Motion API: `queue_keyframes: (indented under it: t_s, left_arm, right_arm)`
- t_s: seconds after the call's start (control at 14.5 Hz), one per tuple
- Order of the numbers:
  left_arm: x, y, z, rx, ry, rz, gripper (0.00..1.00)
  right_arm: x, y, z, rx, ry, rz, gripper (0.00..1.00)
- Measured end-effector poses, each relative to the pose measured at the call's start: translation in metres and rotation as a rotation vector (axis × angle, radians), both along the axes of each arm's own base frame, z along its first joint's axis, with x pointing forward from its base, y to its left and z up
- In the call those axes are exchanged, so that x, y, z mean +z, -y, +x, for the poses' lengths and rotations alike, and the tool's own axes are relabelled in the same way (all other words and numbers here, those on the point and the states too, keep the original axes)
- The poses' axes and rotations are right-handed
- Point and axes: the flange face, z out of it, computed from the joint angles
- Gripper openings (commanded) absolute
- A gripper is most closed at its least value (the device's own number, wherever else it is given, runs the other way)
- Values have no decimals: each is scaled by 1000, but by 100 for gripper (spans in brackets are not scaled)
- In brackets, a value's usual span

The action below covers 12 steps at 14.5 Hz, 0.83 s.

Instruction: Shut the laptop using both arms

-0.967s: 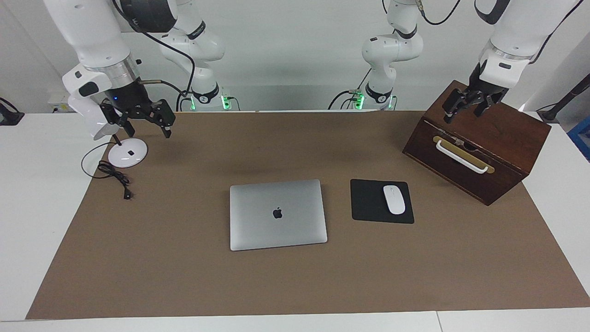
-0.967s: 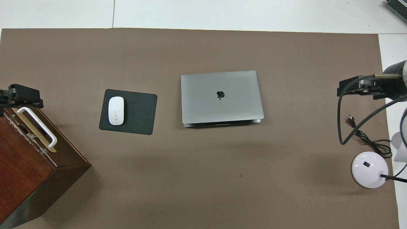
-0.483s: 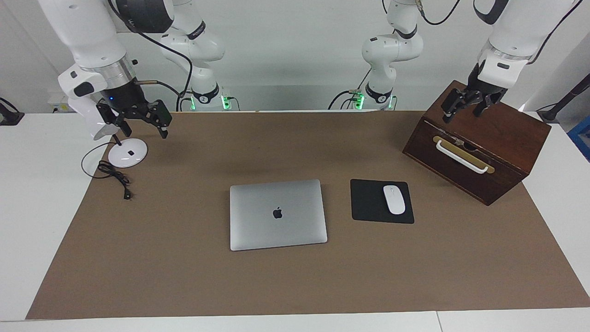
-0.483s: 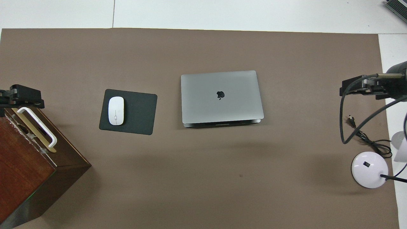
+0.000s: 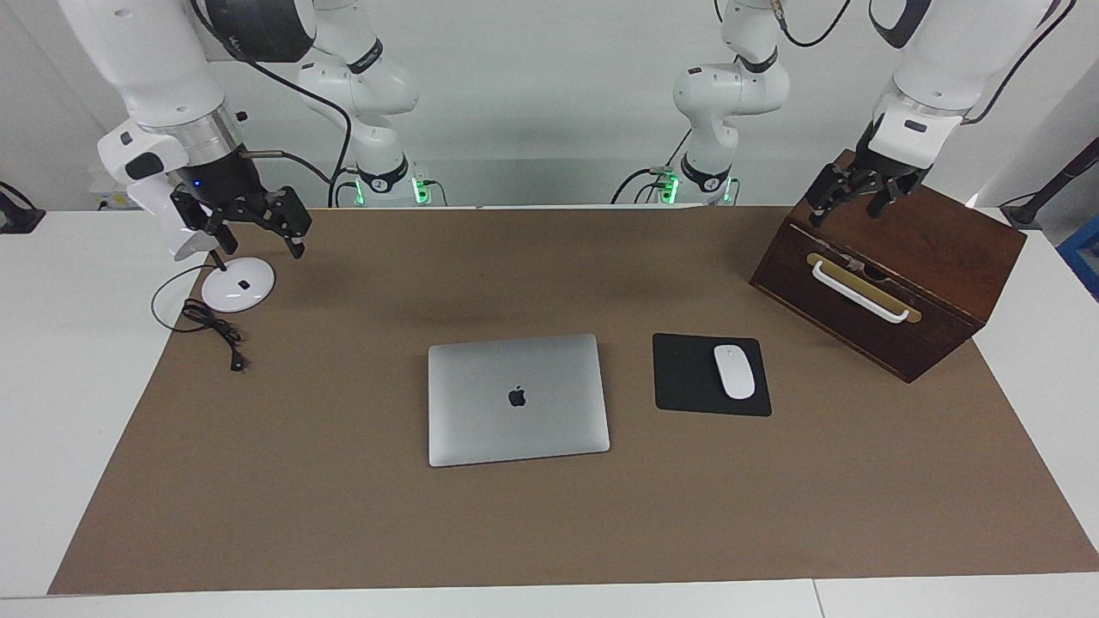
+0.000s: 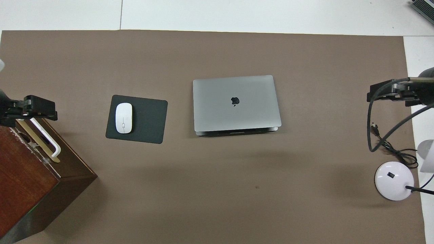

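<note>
The silver-grey laptop (image 5: 518, 399) lies shut and flat on the brown mat in the middle of the table, its apple logo up; it also shows in the overhead view (image 6: 236, 101). My right gripper (image 5: 253, 233) hangs open and empty in the air at the right arm's end of the table, over the mat beside a white lamp base; it also shows in the overhead view (image 6: 385, 95). My left gripper (image 5: 846, 204) hangs open and empty over the top of a wooden box; the overhead view (image 6: 34, 107) shows it too. Both grippers are far from the laptop.
A black mouse pad (image 5: 687, 378) with a white mouse (image 5: 734, 371) lies beside the laptop, toward the left arm's end. A dark wooden box (image 5: 936, 257) with a white handle stands at that end. A white round lamp base (image 5: 239, 285) and a black cable (image 5: 215, 330) lie at the right arm's end.
Both grippers have stayed at about the same height. The right gripper drifted toward its own end of the table. The laptop has not moved.
</note>
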Motion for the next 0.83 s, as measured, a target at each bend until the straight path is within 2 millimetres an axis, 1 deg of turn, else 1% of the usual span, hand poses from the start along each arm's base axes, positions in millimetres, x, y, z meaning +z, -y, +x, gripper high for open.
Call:
queue_keyframes:
  t_s: [0.28, 0.41, 0.69, 0.83]
  left_arm:
    - [0, -3, 0, -6, 0, -1, 100]
    - [1, -4, 0, -46, 1, -2, 100]
    - [13, -6, -2, -105, 15, -4, 100]
    - [13, -7, -3, -106, 2, -4, 100]
  right_arm:
    - [0, -1, 0, 46, 1, -3, 100]
    - [0, -1, 0, 75, 1, -5, 100]
    - [0, -1, 0, 80, 1, -5, 100]
    - [0, -1, 0, 80, 1, -5, 100]
